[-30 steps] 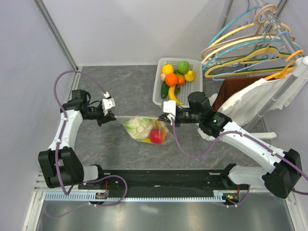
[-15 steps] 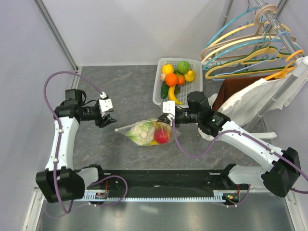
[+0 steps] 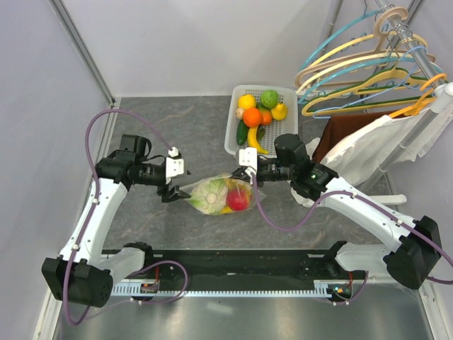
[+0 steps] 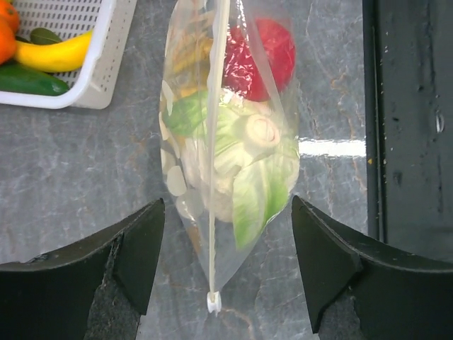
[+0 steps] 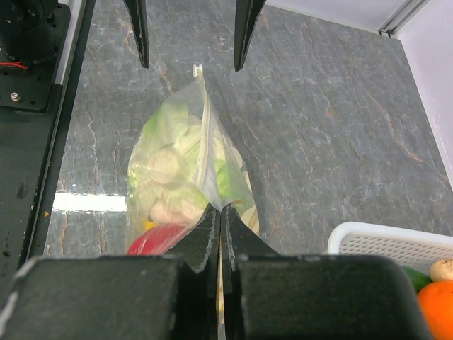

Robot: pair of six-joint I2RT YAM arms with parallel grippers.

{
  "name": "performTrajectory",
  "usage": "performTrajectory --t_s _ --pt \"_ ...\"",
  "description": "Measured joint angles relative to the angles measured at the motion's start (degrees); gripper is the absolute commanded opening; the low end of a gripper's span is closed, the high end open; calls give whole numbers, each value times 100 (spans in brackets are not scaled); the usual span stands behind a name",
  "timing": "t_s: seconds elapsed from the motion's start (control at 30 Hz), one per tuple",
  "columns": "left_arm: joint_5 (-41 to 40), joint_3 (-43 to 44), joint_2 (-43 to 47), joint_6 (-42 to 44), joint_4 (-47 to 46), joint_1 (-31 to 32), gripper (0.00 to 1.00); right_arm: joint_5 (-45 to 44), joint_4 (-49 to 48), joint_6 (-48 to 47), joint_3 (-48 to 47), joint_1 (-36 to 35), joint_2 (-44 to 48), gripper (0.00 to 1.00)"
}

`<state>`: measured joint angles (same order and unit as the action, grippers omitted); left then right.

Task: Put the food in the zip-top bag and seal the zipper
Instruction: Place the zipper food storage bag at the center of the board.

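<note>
While right fingers (image 5: 209, 228) clamp the zipper (image 5: 204, 134) | left fingers (image 4: 134, 248) wide, empty | slider (image 4: 214, 302) seen only from wrists

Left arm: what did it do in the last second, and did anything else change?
The left jaws let go of the zip-top bag, drew back to the left, then returned; they now stand open on either side of the slider tab. The bag's left end sank toward the near edge. The right jaws stayed shut on the zipper; the basket did not move.
</note>
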<state>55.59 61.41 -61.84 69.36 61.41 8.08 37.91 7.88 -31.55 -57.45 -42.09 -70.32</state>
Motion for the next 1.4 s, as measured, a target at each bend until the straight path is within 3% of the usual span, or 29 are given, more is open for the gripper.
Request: performTrajectory --t_s 0.27,0.37,0.4,0.5,0.53,0.63,0.7,0.73,0.8,0.83,1.13,1.4 --pt "35 -22 -579 -682 -426 160 65 7 0 0 0 0 0 0" --pt "31 -72 -723 -833 -568 317 48 7 0 -2 0 0 0 0" --pt "26 -111 -726 -874 -605 372 32 11 0 -2 0 0 0 0" --pt "2 -192 -723 -1062 -693 461 2 42 4 -2 0 0 0 0" --pt "-13 -201 -723 -1158 -748 466 2 55 9 -2 0 0 0 0" --pt "-48 -201 -721 -1519 -898 417 2 83 11 0 0 0 0 22" --pt "-44 -166 -723 -1770 -892 260 2 94 7 -2 -2 0 2 47" --pt "-46 -94 -730 -1856 -815 131 2 107 0 -24 -11 0 7 65" --pt "-46 186 -789 -1917 -614 -144 2 114 9 22 -26 0 9 83" --pt "-59 365 -822 -1923 -522 -273 2 116 13 15 -37 0 15 97" --pt "-785 1513 -1259 -2284 -649 -660 2 13 11 278 -142 0 63 98" --pt "-1716 2446 -2865 -2452 -1580 -874 2 -96 -4 358 -173 0 63 98"
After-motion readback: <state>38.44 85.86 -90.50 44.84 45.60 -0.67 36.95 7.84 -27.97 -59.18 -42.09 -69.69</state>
